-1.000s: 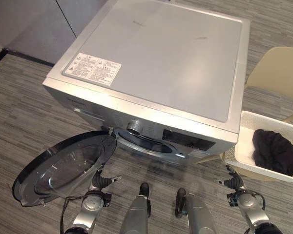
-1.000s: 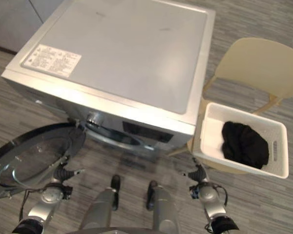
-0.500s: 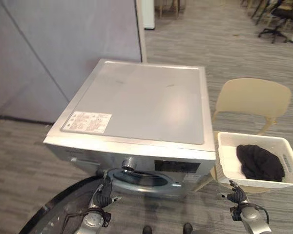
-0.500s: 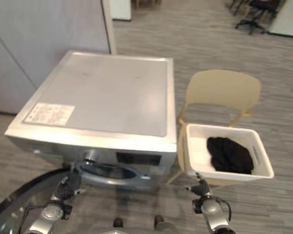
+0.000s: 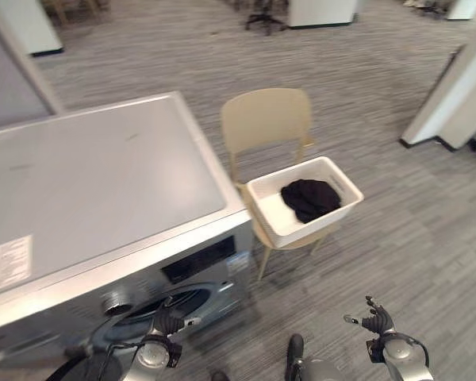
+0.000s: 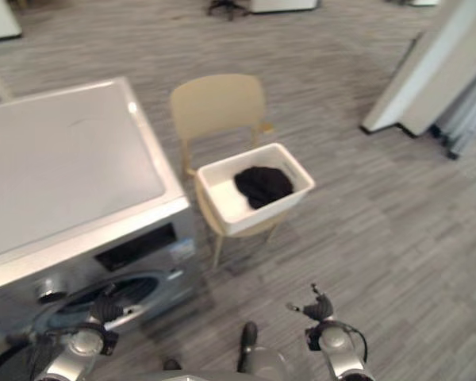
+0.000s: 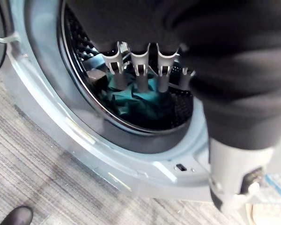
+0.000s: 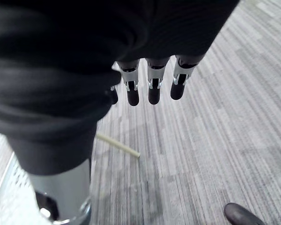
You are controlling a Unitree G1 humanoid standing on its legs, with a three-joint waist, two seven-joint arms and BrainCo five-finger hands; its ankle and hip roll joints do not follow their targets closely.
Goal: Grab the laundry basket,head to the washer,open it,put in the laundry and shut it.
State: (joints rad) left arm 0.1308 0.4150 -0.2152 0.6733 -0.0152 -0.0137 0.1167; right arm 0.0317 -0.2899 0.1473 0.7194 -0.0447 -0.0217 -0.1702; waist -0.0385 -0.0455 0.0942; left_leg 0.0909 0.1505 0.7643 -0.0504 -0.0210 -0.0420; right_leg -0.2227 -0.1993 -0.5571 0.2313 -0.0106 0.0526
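The white laundry basket (image 5: 338, 208) rests on the seat of a beige chair (image 5: 266, 119), right of the silver washer (image 5: 95, 190). A black garment (image 5: 309, 197) lies in the basket. The washer's round opening (image 7: 47, 117) is uncovered, and a teal cloth (image 7: 140, 96) lies inside the drum. My left hand (image 5: 163, 324) hangs low just before that opening, fingers (image 7: 140, 65) straight and empty. My right hand (image 5: 374, 321) hangs open over the floor, below and right of the basket, apart from it, its fingers (image 8: 150, 86) straight.
The dark edge of the open washer door (image 5: 87, 369) lies at the lower left. A chair leg (image 8: 118, 145) crosses the grey plank floor (image 5: 412, 238) near my right hand. White partitions (image 5: 452, 87) stand at the far right, and an office chair's base (image 5: 262, 14) farther back.
The whole picture has swung to the right, so the camera moved: the washer now lies at the left and the chair with the basket near the middle. Both hands stay low and empty.
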